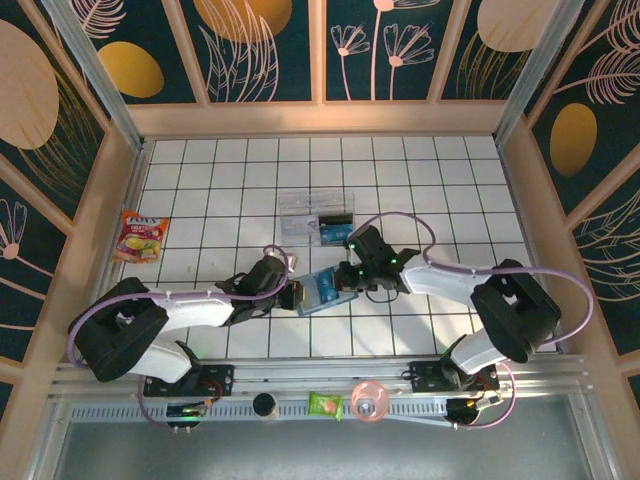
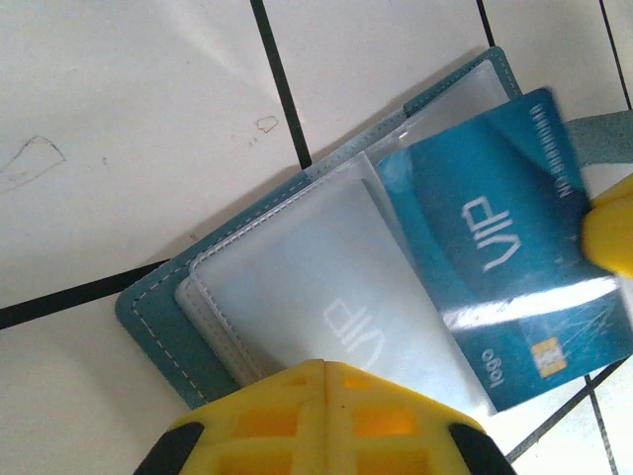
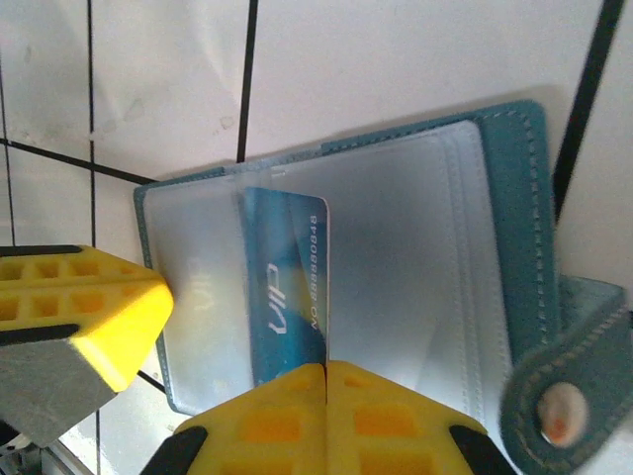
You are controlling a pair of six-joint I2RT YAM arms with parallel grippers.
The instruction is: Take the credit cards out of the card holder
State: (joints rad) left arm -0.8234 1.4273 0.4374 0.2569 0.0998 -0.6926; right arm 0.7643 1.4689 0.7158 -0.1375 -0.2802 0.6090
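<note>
The teal card holder (image 1: 322, 290) lies open on the tiled table, its clear sleeves (image 2: 326, 297) facing up. A bright blue credit card (image 2: 495, 247) marked VIP sticks halfway out of a sleeve. My right gripper (image 3: 324, 368) is shut on that credit card's edge (image 3: 287, 287), and one of its yellow fingers (image 2: 611, 226) shows at the card's far side. My left gripper (image 2: 331, 368) is shut with its tips resting on an empty sleeve. Its fingers (image 3: 94, 302) touch the holder's left edge. The snap strap (image 3: 559, 396) hangs off to one side.
A clear plastic tray (image 1: 300, 212) behind the holder contains a blue card (image 1: 333, 235) and a black rectangle (image 1: 337, 217). A snack packet (image 1: 141, 237) lies at the far left. A green packet (image 1: 324, 404) and a pink round object (image 1: 369, 400) sit on the front rail.
</note>
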